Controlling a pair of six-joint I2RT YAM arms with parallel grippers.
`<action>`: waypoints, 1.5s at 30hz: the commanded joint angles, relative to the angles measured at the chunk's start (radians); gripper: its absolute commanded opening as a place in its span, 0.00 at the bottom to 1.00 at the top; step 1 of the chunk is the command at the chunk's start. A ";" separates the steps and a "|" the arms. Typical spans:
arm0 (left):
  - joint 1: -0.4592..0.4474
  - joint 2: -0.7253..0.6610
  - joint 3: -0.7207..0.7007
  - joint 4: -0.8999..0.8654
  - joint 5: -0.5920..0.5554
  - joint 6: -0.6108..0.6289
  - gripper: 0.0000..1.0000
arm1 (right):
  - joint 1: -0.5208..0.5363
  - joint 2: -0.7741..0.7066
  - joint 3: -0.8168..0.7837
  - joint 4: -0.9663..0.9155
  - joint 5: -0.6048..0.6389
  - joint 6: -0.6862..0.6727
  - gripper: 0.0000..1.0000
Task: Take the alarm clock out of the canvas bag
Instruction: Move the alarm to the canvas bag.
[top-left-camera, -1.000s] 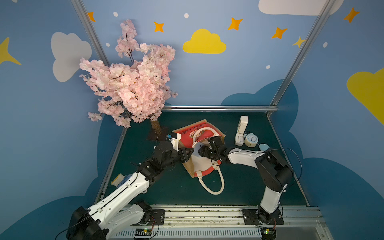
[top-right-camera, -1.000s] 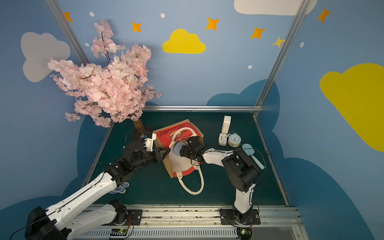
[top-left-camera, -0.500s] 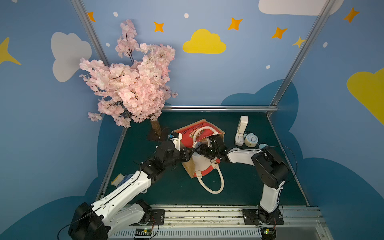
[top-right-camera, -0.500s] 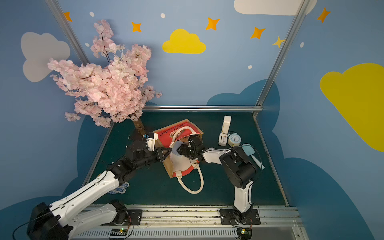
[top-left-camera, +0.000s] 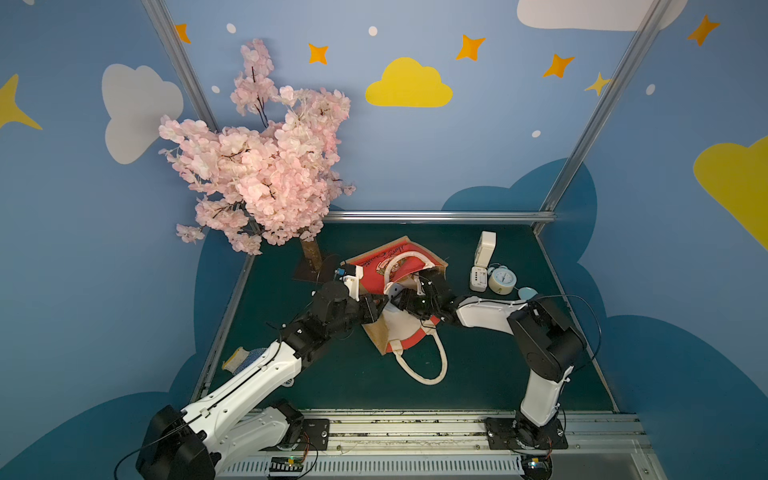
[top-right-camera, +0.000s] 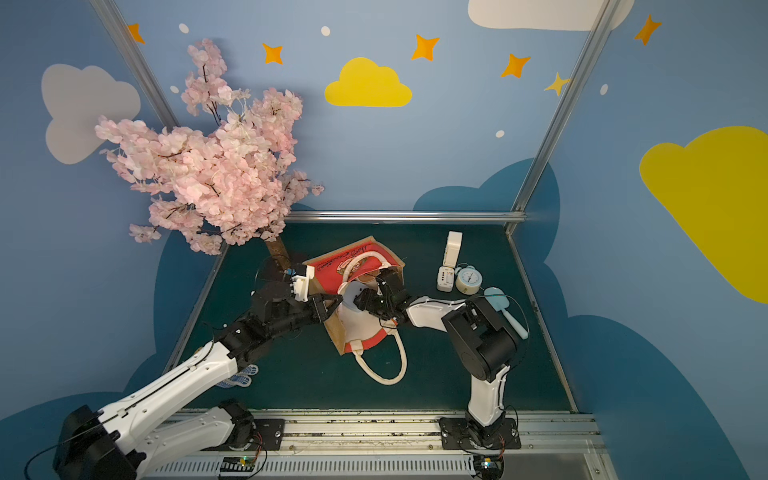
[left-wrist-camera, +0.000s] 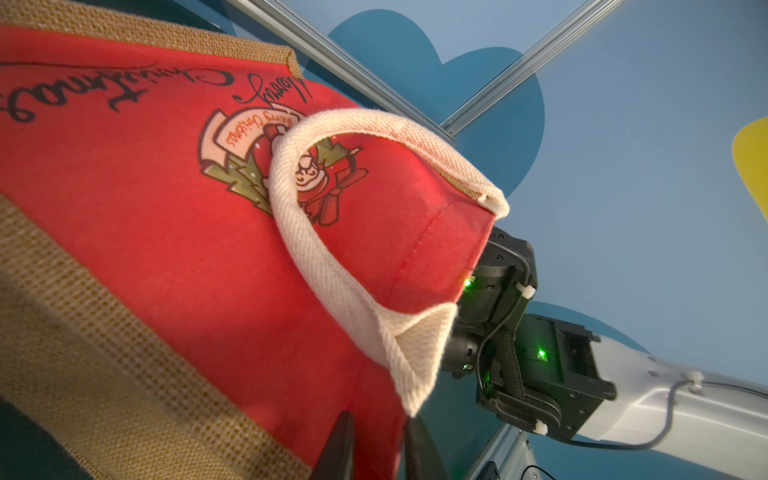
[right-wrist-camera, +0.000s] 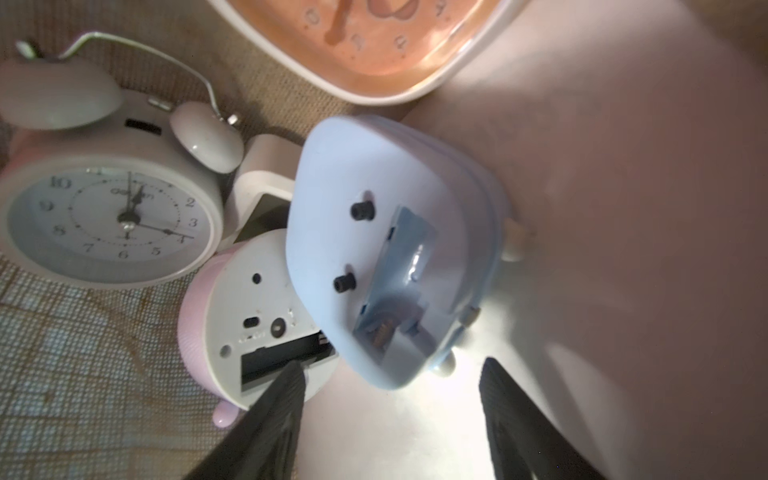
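bag (top-left-camera: 376, 266) on its side, mid frame in both top views. left claw (left-wrist-camera: 379, 419) clamped on its red panel at the mouth. right claw (right-wrist-camera: 392, 366) inside the bag, jaws apart, straddling blue clock (right-wrist-camera: 374, 232) mid frame, gap on both sides. white clock (right-wrist-camera: 112, 216), pink clock (right-wrist-camera: 249, 316) and orange clock (right-wrist-camera: 374, 41) beside it.

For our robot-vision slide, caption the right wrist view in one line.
Inside the canvas bag, the open right gripper faces a blue clock, beside a white twin-bell clock and a pink clock.
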 joint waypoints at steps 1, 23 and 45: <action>-0.001 -0.020 -0.006 -0.016 -0.021 0.016 0.23 | -0.008 -0.011 -0.011 -0.074 0.056 0.051 0.66; 0.000 -0.014 -0.002 -0.016 -0.021 0.024 0.24 | -0.035 0.082 0.114 -0.153 0.047 0.073 0.53; 0.002 -0.028 -0.005 -0.023 -0.044 0.033 0.24 | -0.028 0.012 0.037 -0.175 0.053 0.102 0.17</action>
